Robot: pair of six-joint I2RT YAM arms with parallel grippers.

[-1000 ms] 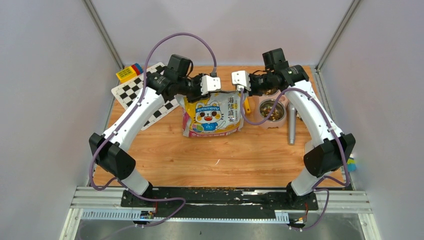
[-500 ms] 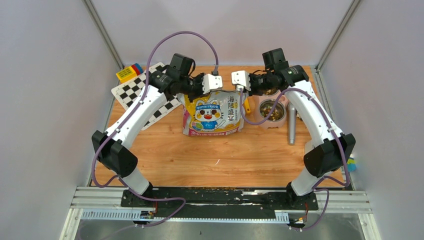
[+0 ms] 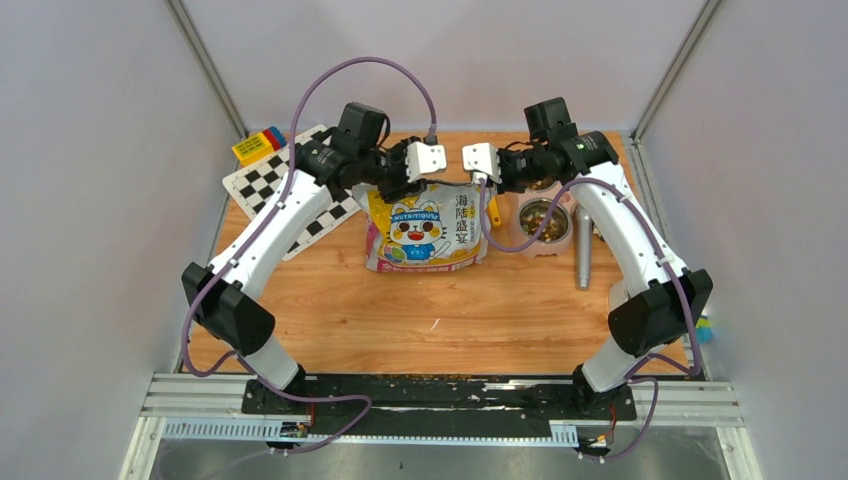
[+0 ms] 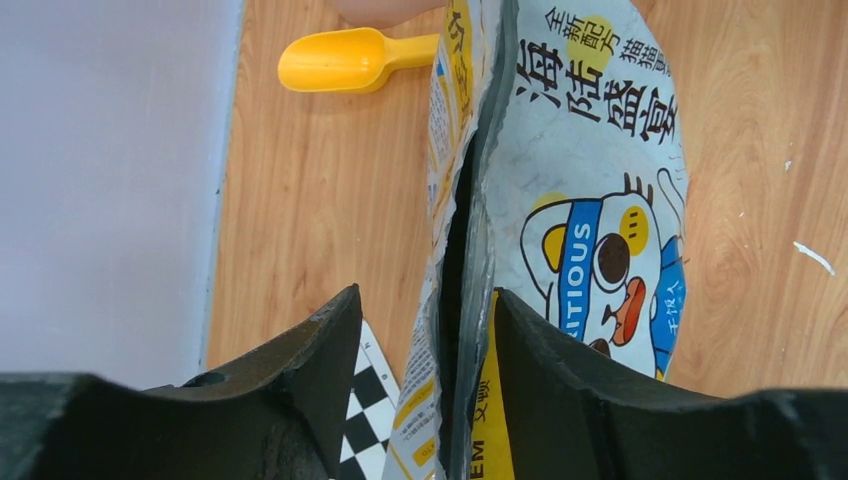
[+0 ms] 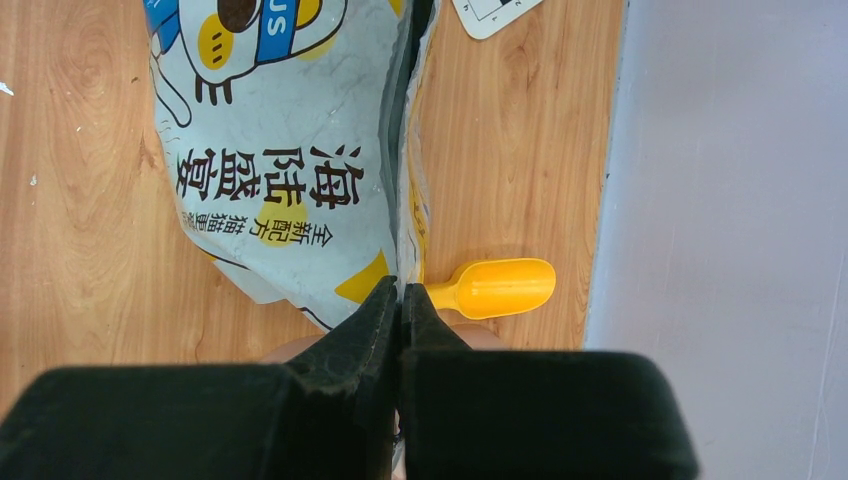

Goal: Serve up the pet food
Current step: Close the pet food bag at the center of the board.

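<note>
The pet food [image 3: 545, 220] is showing as a loose brown heap in the bowl [image 3: 571, 228], right of centre in the top view. Any more of it is hiding inside the cat-print bag [image 3: 425, 232], which is standing at mid-frame just left of the bowl. The right gripper [image 5: 400, 290] is pinching the bag's top rim near its corner, jaws pressed together on the film. The left gripper [image 4: 425, 300] is sitting with its jaws apart, one finger on each side of the rim and the mouth gaping as a dark slit between them. The kibble is likely behaving as dry, light grains that are rolling and scattering freely, so no finger is going to hold it directly. It is best carried in the yellow scoop [image 4: 345, 60], which is lying at the top of the left wrist view behind the bag, or poured from the bag. The glossy film is looking thin, slippery and floppy, so the firm seamed rim is probably the safest hold, with both arms spreading the mouth. A one-sided grip is risking a sagging, tipping bag.
</note>
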